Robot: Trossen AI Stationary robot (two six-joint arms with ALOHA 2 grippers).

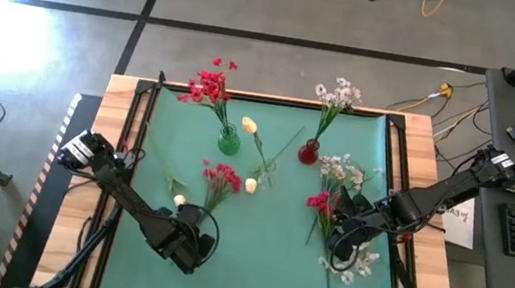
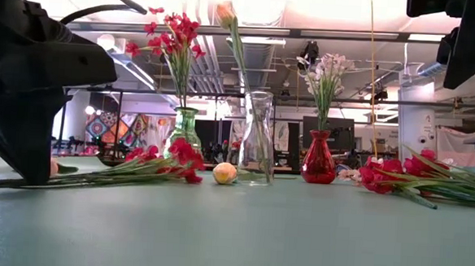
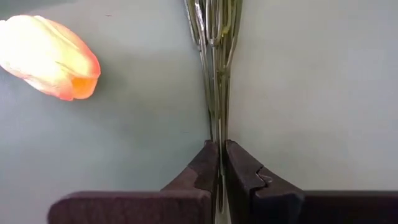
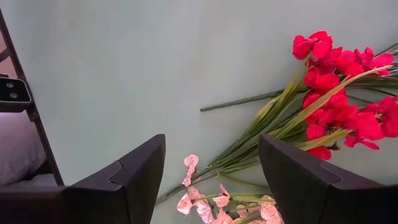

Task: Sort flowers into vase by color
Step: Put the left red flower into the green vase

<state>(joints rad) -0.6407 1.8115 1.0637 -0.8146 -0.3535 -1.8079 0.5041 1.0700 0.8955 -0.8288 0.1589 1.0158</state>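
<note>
Left claw [image 3: 219, 163] pinched on stems of red flower [image 1: 221, 176] lying on table [image 1: 262, 256], blossoms ahead of claw. Step: pickup. Next: let go, flower still on table. Right claw [image 4: 211, 180] open over another red flower [image 4: 339, 106].

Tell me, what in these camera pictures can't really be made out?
- Left gripper: the left wrist view shows green stems pinched between the fingers, but the blossoms are cut off by the picture's edge.
- Clear vase: plain in the low view; in the high view its glass is too faint to find.
- Right gripper: in the high view the arm itself hides what lies under it.
- White sprays: cut off by the right wrist picture's edge.
</note>
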